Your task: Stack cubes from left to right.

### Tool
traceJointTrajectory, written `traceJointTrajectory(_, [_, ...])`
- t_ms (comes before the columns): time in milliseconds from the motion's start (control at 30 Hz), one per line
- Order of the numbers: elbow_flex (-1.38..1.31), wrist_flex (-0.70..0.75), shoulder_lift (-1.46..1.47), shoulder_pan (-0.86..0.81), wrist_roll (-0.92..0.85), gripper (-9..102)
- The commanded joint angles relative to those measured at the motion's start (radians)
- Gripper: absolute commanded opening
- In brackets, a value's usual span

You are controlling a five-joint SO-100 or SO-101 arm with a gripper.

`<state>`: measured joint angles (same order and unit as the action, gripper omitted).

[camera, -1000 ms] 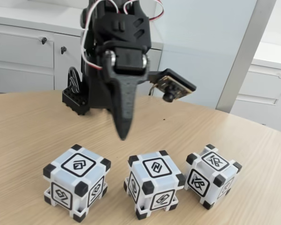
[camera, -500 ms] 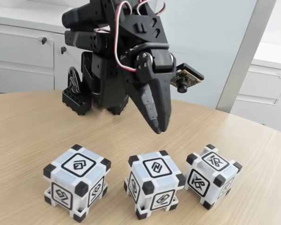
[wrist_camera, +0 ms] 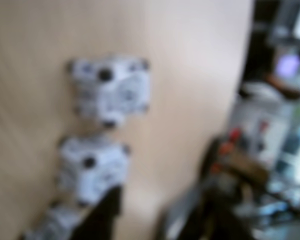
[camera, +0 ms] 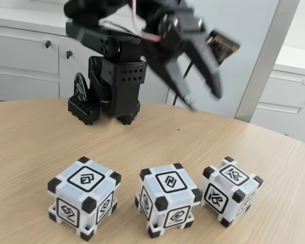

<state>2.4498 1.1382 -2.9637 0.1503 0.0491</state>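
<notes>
arm raised above three cubes on the wooden table (camera: 35, 132)

white cabinets (camera: 25, 61) behind — gripper (camera: 203, 99) blurred, fingers parted, holding nothing; left cube (camera: 83, 197), middle cube (camera: 168, 200), right cube (camera: 230, 190) in a row, apart.

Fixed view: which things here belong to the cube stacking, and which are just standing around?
For the job:
- left cube
- middle cube
- right cube
- pincer, raised above the table, jaws apart, holding nothing

Just there:
- wooden table
- white cabinets behind the arm
- white post at the right
</notes>
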Motion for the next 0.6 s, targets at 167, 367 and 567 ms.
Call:
traceJointTrajectory(167, [-0.376,0.0,0.463,-0.005,0.067,24])
traceJointTrajectory(367, [-0.423,0.0,0.706,-0.003,0.133,25])
traceJointTrajectory(567, [-0.426,-0.002,0.882,-0.003,0.167,25])
